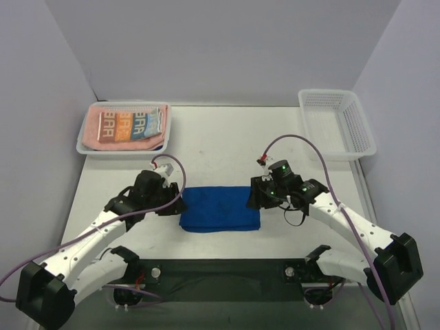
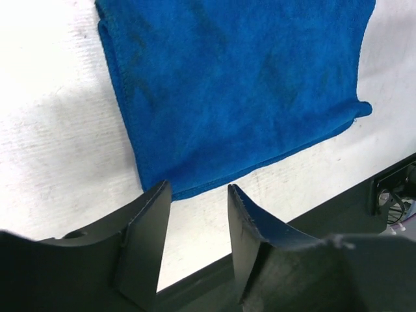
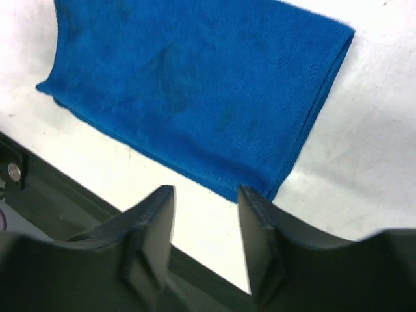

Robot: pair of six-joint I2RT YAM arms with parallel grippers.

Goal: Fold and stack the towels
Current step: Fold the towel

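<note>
A royal-blue towel (image 1: 220, 209) lies folded flat on the table between my two arms. My left gripper (image 1: 180, 203) sits at its left edge and is open; in the left wrist view the left gripper (image 2: 199, 190) hovers just off the blue towel's (image 2: 240, 84) near hem with nothing between the fingers. My right gripper (image 1: 251, 198) sits at the towel's right edge, also open; in the right wrist view the right gripper (image 3: 206, 191) stands just short of the blue towel's (image 3: 195, 84) corner, empty. A white lettered towel (image 1: 132, 122) lies on a salmon-pink towel (image 1: 93, 141) in the left basket (image 1: 125, 150).
An empty white mesh basket (image 1: 337, 124) stands at the back right. The dark front edge of the table (image 1: 220, 271) runs just in front of both grippers. Purple walls enclose the table at the back and sides.
</note>
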